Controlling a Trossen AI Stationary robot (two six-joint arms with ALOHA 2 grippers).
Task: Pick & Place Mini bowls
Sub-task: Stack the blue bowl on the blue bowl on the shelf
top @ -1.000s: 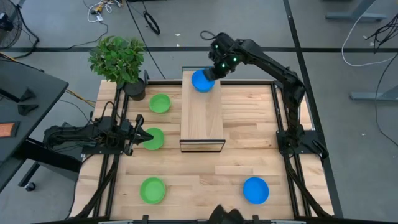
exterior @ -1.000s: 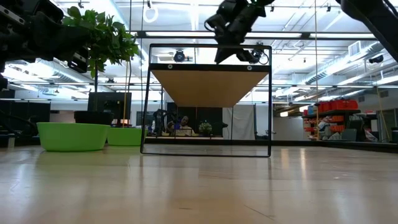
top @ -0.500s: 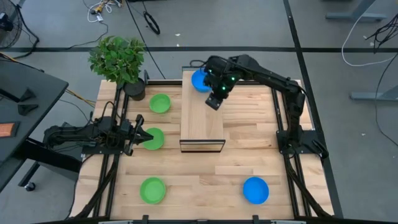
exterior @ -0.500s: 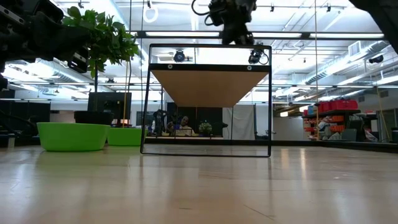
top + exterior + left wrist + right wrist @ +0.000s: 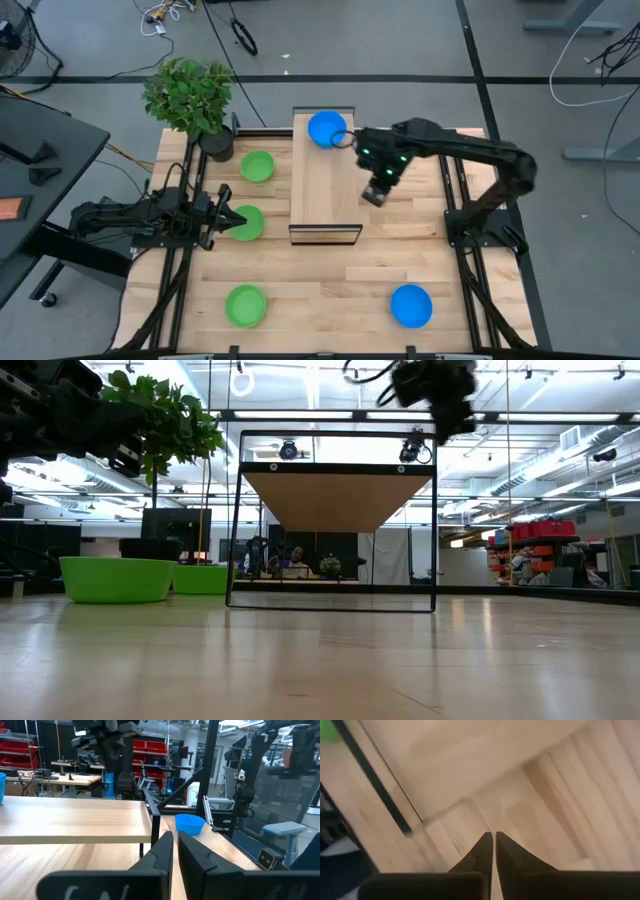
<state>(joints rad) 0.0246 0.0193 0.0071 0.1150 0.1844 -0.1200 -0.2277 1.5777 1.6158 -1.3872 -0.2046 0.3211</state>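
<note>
as we look down from the high view, we see the right gripper (image 5: 373, 196) hanging over the right edge of the raised wooden shelf (image 5: 325, 180), empty, with one blue bowl (image 5: 326, 128) sitting at the shelf's far end, well behind it. the left gripper (image 5: 228, 219) waits at the table's left side, its tip at the edge of a green bowl (image 5: 247, 223); a second green bowl (image 5: 257, 165) lies near the plant (image 5: 188, 95), a third green bowl (image 5: 245, 305) at the near left, and another blue bowl (image 5: 411, 305) at the near right of the table (image 5: 400, 250). from the low view we find the right arm's head above the shelf frame's right post, and two green bowls on the left. through the left wrist view we see that gripper's fingers (image 5: 162, 855) nearly together, holding nothing, and a blue bowl beyond them on the table. through the right wrist view we see its fingers (image 5: 485, 851) pressed almost together over bare wood, gripping nothing.
</note>
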